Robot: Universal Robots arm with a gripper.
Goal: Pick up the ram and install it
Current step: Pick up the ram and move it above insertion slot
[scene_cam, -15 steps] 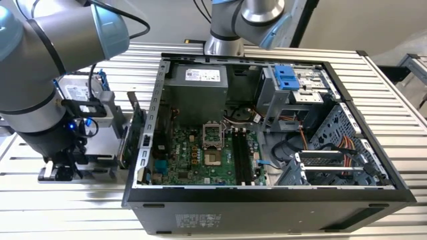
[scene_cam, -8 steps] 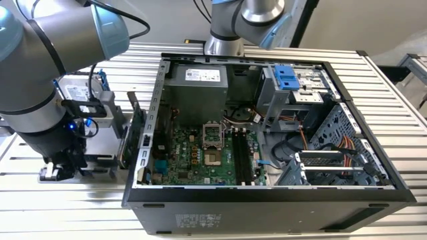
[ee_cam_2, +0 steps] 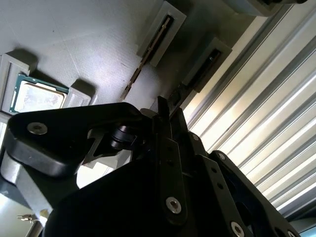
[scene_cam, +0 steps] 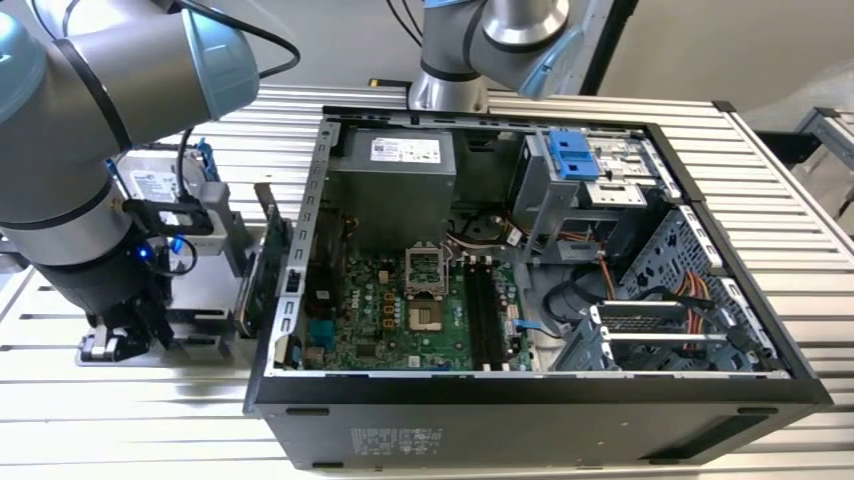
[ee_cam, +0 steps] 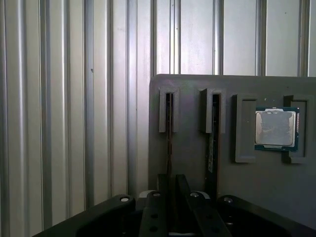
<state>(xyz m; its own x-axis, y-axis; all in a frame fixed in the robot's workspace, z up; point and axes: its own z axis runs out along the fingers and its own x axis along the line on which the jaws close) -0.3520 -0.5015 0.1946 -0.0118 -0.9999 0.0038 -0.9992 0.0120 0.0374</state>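
Observation:
The ram [ee_cam: 169, 143] stands edge-on in a slot of a grey holder plate [ee_cam: 192, 163], its thin edge running down between the fingers of my gripper [ee_cam: 172, 180]. In the second wrist view the same ram [ee_cam_2: 143, 64] leads toward the gripper [ee_cam_2: 169, 111], whose jaws stand close together with only a narrow gap. The gripper looks shut on the stick's lower end. In the exterior view the gripper [scene_cam: 114, 345] hangs low over the holder at that view's left, outside the open computer case [scene_cam: 534, 385]. The motherboard's long memory slots [scene_cam: 483, 315] lie inside the case.
A second stick [ee_cam: 213, 138] sits in the neighbouring slot, and a processor chip [ee_cam: 275, 128] rests in a pocket beyond it. A silver hard drive [scene_cam: 167, 185] and an upright green card [scene_cam: 264, 260] stand between the arm and the case. Ribbed aluminium table [ee_cam: 59, 123] surrounds everything.

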